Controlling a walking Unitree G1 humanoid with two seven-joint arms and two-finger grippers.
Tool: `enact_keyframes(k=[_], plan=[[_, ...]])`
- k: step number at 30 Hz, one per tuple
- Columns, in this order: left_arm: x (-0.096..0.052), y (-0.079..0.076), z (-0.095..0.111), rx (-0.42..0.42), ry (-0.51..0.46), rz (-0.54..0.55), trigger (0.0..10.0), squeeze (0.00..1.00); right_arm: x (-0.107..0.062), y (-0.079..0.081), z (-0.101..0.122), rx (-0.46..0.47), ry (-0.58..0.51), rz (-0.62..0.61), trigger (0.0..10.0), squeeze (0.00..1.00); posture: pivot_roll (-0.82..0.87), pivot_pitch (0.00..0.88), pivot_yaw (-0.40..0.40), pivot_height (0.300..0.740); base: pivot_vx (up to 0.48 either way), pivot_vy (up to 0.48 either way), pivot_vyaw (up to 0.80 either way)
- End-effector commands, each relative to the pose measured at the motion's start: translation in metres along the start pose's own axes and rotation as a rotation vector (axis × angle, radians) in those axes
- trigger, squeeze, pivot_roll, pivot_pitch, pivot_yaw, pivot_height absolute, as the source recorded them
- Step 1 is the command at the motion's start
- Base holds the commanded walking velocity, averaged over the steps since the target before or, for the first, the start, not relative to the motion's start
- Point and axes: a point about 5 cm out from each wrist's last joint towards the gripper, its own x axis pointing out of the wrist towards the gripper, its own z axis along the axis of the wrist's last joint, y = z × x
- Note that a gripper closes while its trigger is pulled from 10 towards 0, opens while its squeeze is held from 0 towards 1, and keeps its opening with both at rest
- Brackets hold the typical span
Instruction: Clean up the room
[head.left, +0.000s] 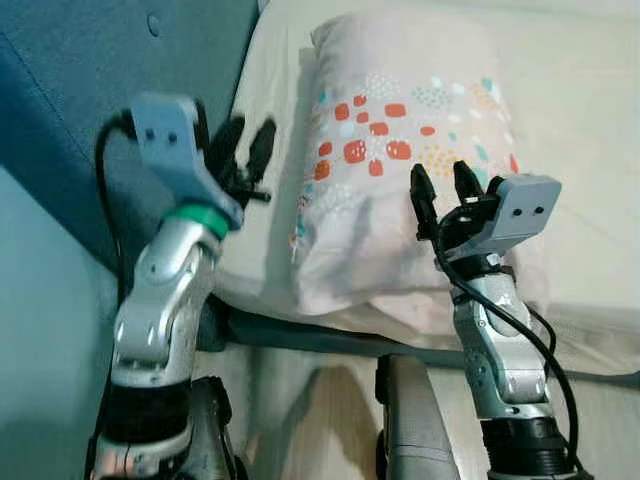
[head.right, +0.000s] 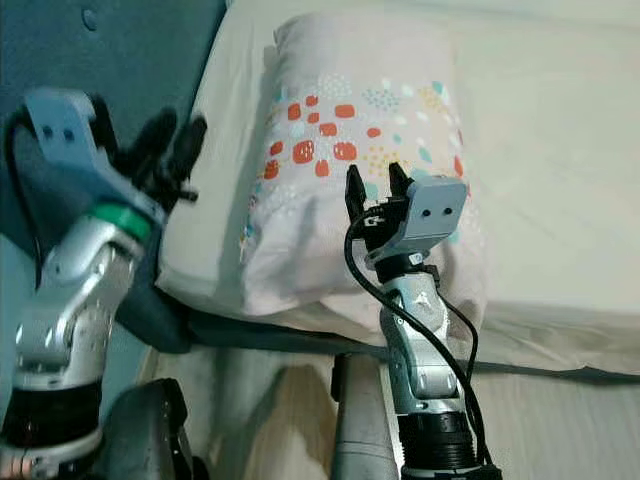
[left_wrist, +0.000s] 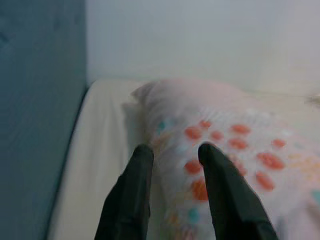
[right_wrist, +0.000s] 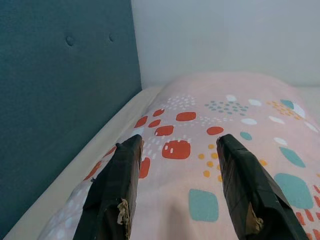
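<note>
A soft pale-pink rectangular pillow (head.left: 410, 150), printed with red-orange, teal and yellow patches, lies on the cream-sheeted bed (head.left: 580, 130) near its corner, close beside the dark teal buttoned upholstered headboard (head.left: 70, 90). The right end effector (head.left: 441, 192) is raised over the near end of the pillow, its two black fingers (right_wrist: 120, 185) spread wide apart with nothing between them; in the right wrist view they frame the patterned cloth, apparently just above it rather than pressing in. The left end effector (head.left: 243, 150) is held up beside the pillow's left edge, over the strip of sheet between pillow and headboard, its fingers (left_wrist: 131, 195) parted by a modest gap and holding nothing, though the left wrist view is blurred. Below the mattress edge runs a dark teal bed frame (head.left: 300, 335), with pale wood-look floor (head.left: 320, 410) under it.
</note>
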Motion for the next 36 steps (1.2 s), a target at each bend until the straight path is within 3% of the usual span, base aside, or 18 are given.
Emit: enact_keyframes(k=[1, 6, 21, 36], plan=[[-0.004, 0.000, -0.002, 0.025, 0.009, 0.004, 10.0, 0.00, -0.005, -0.006, -0.007, 0.002, 0.037, -0.016, 10.0, 0.00, -0.07, 0.084, 0.021, 0.595, 0.000, 0.000, 0.00], [-0.011, 0.000, -0.014, 0.030, 0.074, 0.020, 10.0, 0.00, -0.007, -0.011, -0.010, -0.017, 0.060, -0.025, 10.0, 0.00, -0.07, 0.077, 0.016, 0.620, 0.000, 0.000, 0.00], [-0.004, -0.015, -0.025, 0.023, 0.113, -0.016, 10.0, 0.00, -0.010, -0.020, -0.017, -0.050, 0.095, -0.052, 10.0, 0.00, -0.08, 0.069, 0.021, 0.705, 0.000, 0.000, 0.00], [-0.003, -0.022, -0.042, 0.029, 0.165, -0.031, 10.0, 0.00, -0.020, -0.013, -0.041, -0.037, 0.158, -0.072, 10.0, 0.00, -0.08, 0.053, 0.031, 0.710, 0.000, 0.000, 0.00]])
